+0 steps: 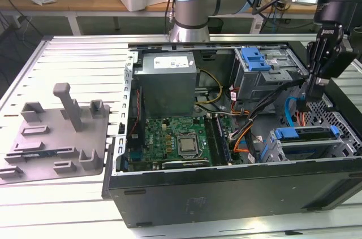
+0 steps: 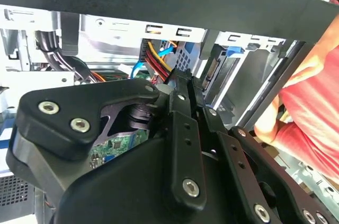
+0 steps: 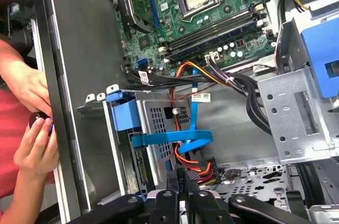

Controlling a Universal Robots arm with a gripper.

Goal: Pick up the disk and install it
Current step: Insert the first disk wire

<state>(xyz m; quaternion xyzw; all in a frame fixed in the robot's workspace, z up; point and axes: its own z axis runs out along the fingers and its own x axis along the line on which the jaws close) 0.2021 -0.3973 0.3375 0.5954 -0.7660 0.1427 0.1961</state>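
Note:
The disk (image 1: 302,134), in its blue carrier, sits slid into the lower drive cage at the exterior view's right end of the open computer case; its label is hidden. In the first wrist view its blue tab (image 3: 123,113) and connector edge show inside that cage. My gripper (image 1: 304,103) hangs just above and behind the cage, inside the case. Both wrist views show the fingers pressed together with nothing between them: gripper (image 3: 180,174), gripper (image 2: 183,79). The tips are right by the bundle of red, orange and black power wires (image 3: 195,168) and a flat blue cable (image 3: 175,138).
An upper drive cage holds a blue caddy (image 1: 255,58). The motherboard (image 1: 178,143) and grey power supply (image 1: 168,81) fill the case's left half in the exterior view. A person's hands (image 3: 33,128) rest at the case wall. A grey fixture (image 1: 59,134) lies on the table at the exterior view's left.

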